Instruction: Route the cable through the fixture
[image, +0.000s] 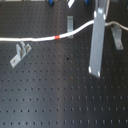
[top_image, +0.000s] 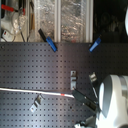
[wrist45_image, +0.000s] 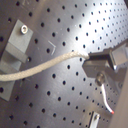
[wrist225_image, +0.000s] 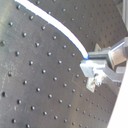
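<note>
Bench (image: 45, 95) first: we see a black perforated board, bolted metal fixture brackets (image: 19, 54) and the cable (image: 35, 38) crossing just above that bracket. Jaws are closed on the cable's end in the first wrist view (wrist45_image: 92, 62). We judge it light, limp, braided, so we hold close to the free tip.

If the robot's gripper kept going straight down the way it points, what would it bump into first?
Probably the black board. The gripper, jaws shut on the white cable, has bare board beneath its tip, though depth is unclear.
</note>
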